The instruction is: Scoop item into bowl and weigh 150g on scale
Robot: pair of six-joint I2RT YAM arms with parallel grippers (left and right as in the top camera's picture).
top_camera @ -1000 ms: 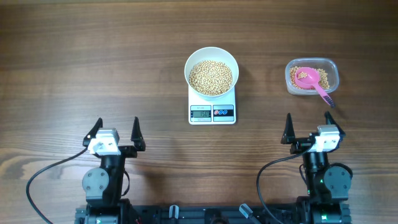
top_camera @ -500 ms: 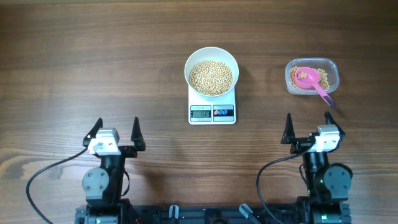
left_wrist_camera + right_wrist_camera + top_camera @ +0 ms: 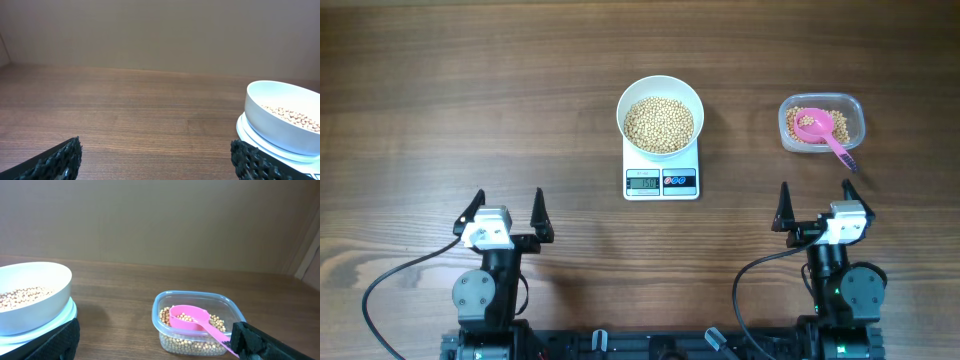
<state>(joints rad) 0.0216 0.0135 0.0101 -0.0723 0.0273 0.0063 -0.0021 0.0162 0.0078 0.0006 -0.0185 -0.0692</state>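
Watching from above, I noted both arms parked on the near side of the scale (image 3: 661, 181). The left claw (image 3: 510, 200) was off to the scale's left and the right claw (image 3: 816, 200) off to its right. Each was spread wide, pinching nothing.

- The bowl (image 3: 661, 153) sat squarely on the scale, well filled with beans (image 3: 659, 123).
- The clear tub (image 3: 860, 125) stood right of the scale, well apart. A pink scoop (image 3: 817, 125) lay in it, with its handle poking over the rim.
- The display was lit, but its digits were too small to read surely.

My judgement: only the check of the reading remained. If it fell short, the right claw should take the scoop by the handle and add a few beans at a time. It should never lean on the bowl or the scale.

The surface (image 3: 470, 90) was dark wood grain, bare left of the scale. Behind it ran a plain tan wall.
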